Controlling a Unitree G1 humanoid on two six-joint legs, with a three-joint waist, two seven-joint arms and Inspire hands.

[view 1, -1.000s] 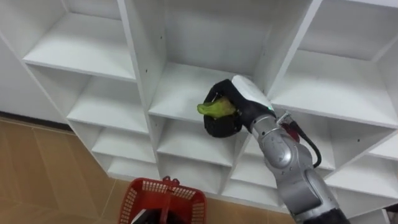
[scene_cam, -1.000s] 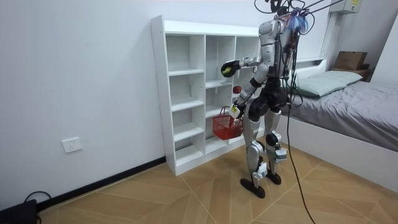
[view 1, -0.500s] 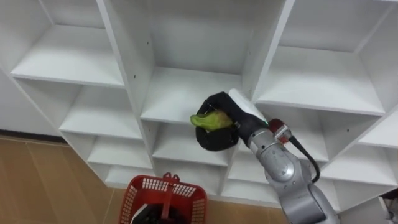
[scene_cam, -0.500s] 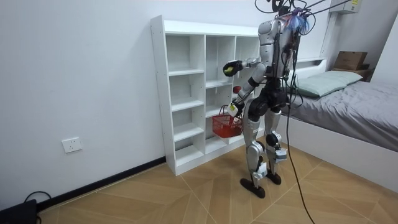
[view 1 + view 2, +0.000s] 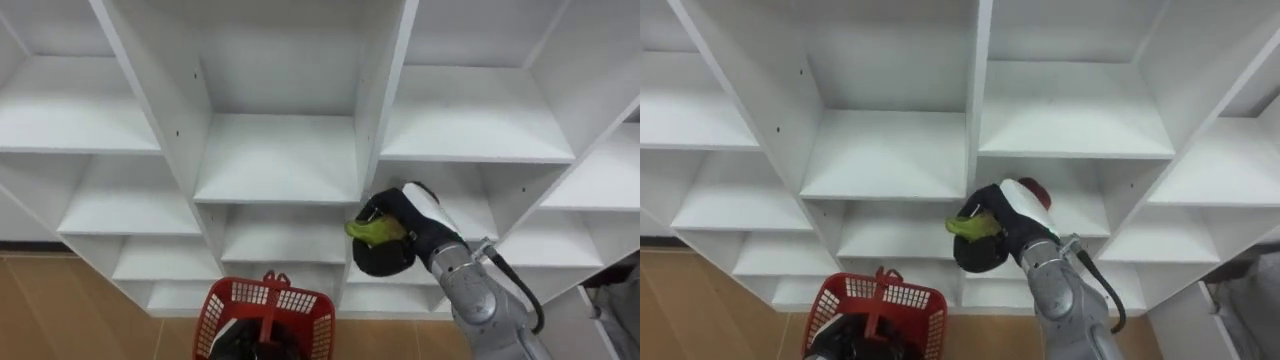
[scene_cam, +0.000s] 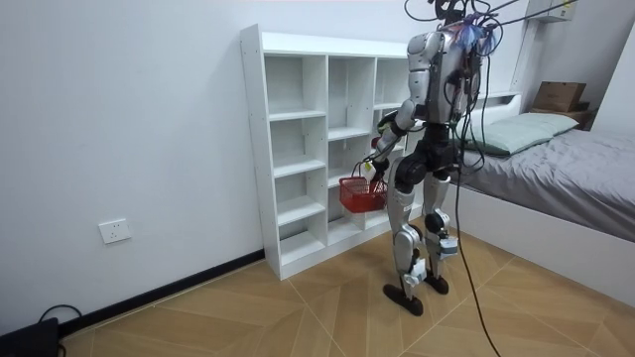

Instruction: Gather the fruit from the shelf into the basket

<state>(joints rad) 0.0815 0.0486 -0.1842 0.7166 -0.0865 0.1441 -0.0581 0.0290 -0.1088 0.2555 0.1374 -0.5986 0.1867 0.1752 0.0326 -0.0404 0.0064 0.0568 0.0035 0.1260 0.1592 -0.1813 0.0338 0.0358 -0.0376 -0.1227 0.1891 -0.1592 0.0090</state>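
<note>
The robot stands facing the white closet (image 5: 280,160), with a bed (image 6: 556,149) behind it at 3 o'clock in the room view. Its right hand (image 5: 400,245) is raised in front of the shelves at about 4 o'clock in the eye views, its dark fingers curled tight around a green fruit (image 5: 372,231) that pokes out of the grip toward 9 o'clock. The hand and fruit hang in front of the compartment beneath the shelf board right of the middle one, by the divider, clear of the boards. A red rounded thing (image 5: 1033,189) peeks out just behind the hand at 1 o'clock. A red basket (image 5: 262,312) hangs at 7 o'clock from the fruit, carried by the left hand (image 6: 374,162), which is closed on its handle.
</note>
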